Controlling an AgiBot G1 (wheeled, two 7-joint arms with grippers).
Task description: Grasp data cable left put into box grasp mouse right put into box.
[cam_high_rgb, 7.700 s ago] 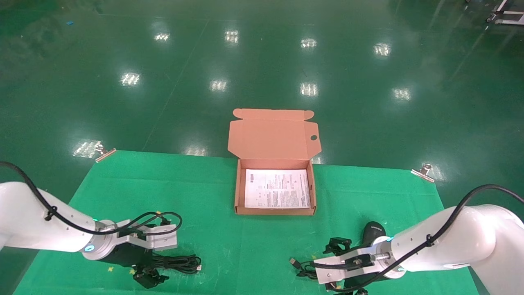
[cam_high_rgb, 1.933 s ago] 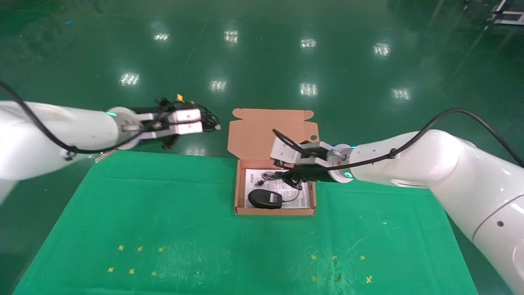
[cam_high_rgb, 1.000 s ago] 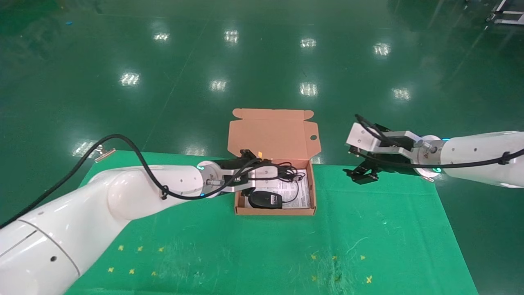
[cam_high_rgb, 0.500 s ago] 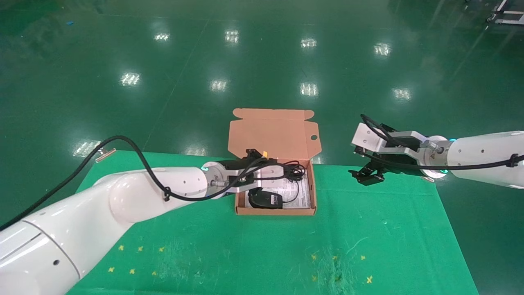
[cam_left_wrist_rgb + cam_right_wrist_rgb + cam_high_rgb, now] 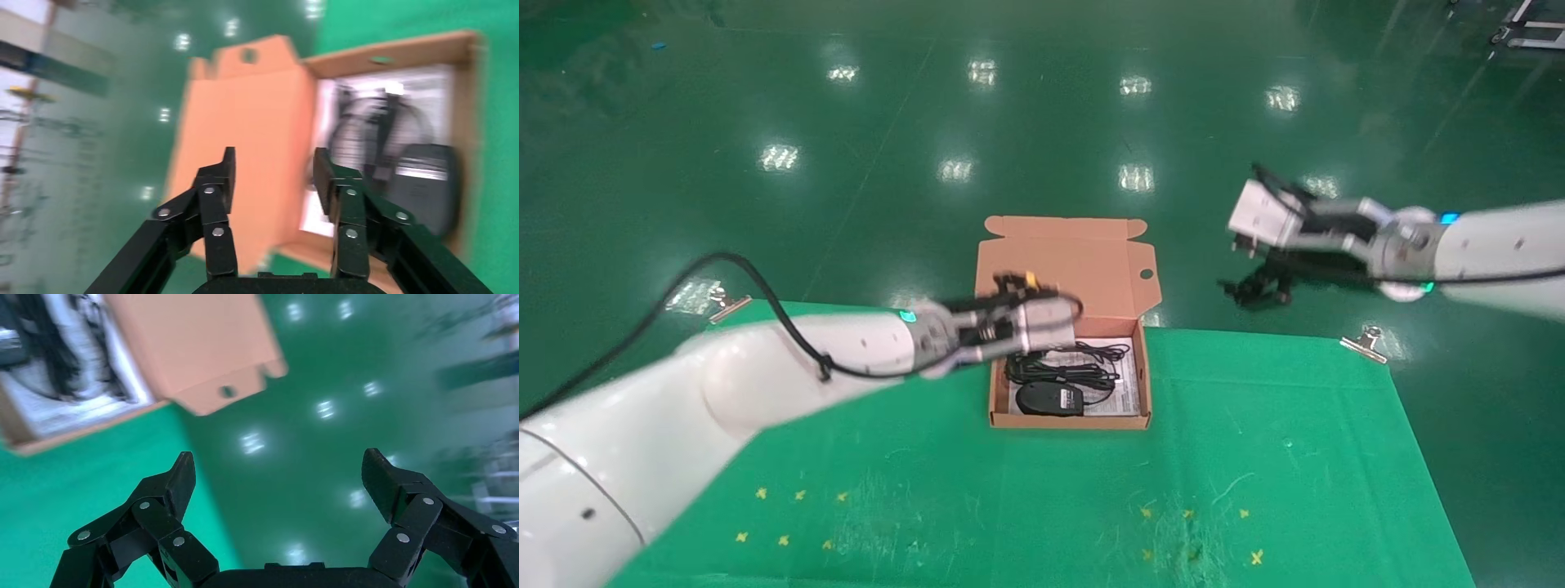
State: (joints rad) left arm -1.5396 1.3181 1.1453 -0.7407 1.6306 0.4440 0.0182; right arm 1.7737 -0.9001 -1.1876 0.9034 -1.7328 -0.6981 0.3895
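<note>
Data cable [image 5: 1065, 367] lay coiled inside the box [image 5: 998, 392], on the white printed sheet [image 5: 1125, 398], in the far half near the lid hinge. Mouse [image 5: 1050, 399] sat just in front of it in the near half of the box, label side visible, touching or nearly touching the coil; its thin cord ran off toward the box's right side. Lid [image 5: 1065, 265] stood open, tilted back, round hole at its right edge.

Left hand [image 5: 273, 174] hovered above the box's far-left corner, over the lid hinge area, fingers [image 5: 223, 177] apart and holding nothing; the cable lay below and just to its right, not touching it. In the left wrist view the cable [image 5: 367, 131] and mouse [image 5: 422, 190] showed beyond the fingertips, blurred.

Right hand [image 5: 1254, 290] was well apart from the box, out past the tabletop's [image 5: 928, 490] far right edge, above the green floor, fingers spread wide and empty. Right wrist view showed its fingers [image 5: 174, 484] open with the box [image 5: 73, 416] far off.

Metal clips [image 5: 1365, 343] held the green cloth at the far corners.
</note>
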